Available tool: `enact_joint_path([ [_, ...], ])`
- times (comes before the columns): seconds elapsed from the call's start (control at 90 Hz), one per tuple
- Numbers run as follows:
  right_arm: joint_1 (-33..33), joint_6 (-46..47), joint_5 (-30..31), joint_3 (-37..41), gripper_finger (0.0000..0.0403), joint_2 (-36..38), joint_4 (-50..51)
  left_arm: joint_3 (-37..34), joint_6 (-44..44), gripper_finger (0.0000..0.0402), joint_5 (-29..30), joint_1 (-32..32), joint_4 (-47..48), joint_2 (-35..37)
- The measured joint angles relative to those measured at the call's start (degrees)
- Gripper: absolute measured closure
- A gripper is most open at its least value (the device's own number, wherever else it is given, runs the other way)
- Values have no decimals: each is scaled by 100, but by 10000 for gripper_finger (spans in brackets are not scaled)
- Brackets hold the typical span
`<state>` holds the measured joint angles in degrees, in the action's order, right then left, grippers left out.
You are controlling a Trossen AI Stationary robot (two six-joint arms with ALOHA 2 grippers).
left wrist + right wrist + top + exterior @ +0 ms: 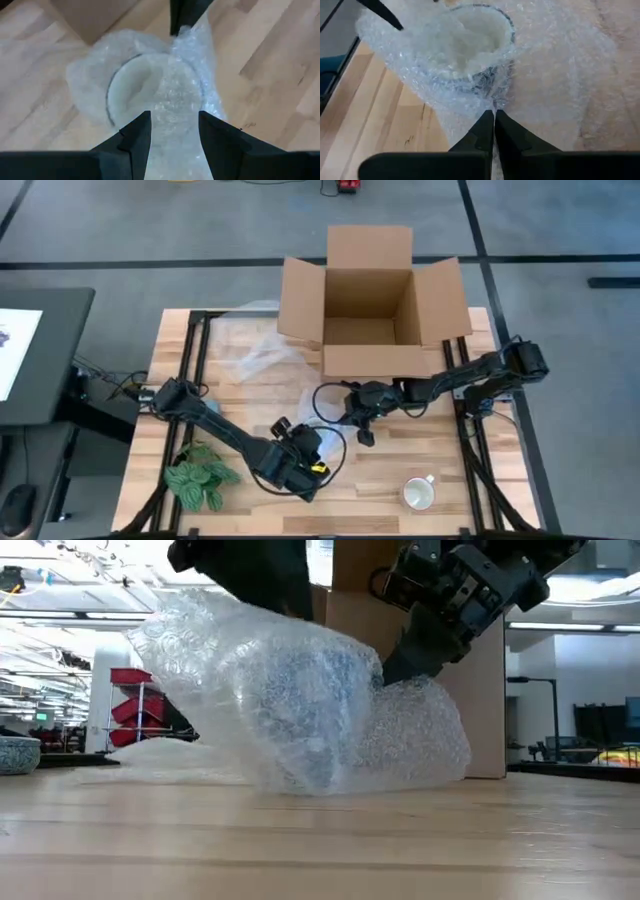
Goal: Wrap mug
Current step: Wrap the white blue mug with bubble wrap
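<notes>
In front of the cardboard box (368,305), on the tabletop (520,480): my two hands and the bundle I am wrapping.

Landmark: the open cardboard box, flaps spread, standing at the far edge of the tabletop.

Mug (150,87): just in front of the box, standing upright inside the wrap; its round mouth shows through the plastic in both wrist views.

Bubble wrap (300,700): one clear sheet, bunched loosely around the mug, with a free tail spread on the tabletop toward the box.

Right hand (494,122): in front of the box's open face, at the bundle; fingers pinched together on a fold of bubble wrap right beside the mug's rim.

Left hand (170,132): on the side of the bundle away from the box, fingers parted to a middling gap with wrap between them; I am not yet closed on anything.

Second mug (419,494): bare and upright, well away from the box near the front edge of the tabletop.

Plant (200,475): green leaves near the front edge, on my left arm's side.

Handling, as I judge it: the mug is rigid and breakable, likely to roll if tipped on its side; the wrap is light, soft and slippery, and springs open if released.

Where to hold: I would pinch the wrap by a doubled fold close to the rim, and steady the mug through the padding across its body.
</notes>
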<state>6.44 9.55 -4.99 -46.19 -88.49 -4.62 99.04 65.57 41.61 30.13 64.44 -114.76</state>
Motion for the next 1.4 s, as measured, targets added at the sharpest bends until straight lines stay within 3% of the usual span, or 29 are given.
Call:
enact_joint_path([
  [0.678, 106, -104, -50, 2, 403, 0, 5, 7, 289, 261, 220, -227, -97, -308],
  [0.856, 98, -215, -626, 2, 400, 0, 150, 7, 394, 261, 218, -227, -120, -308],
  [0.944, 75, -293, -895, -29, 387, 0, 221, 7, 484, 261, 221, -227, -159, -308],
  [1.211, -29, -789, -916, -657, 319, 0, 1070, 7, 552, 261, 294, -240, -270, -308],
  [1.4, -12, -1255, -911, -1155, 301, 2, 1913, 7, 548, 261, 296, -240, -269, -308],
])
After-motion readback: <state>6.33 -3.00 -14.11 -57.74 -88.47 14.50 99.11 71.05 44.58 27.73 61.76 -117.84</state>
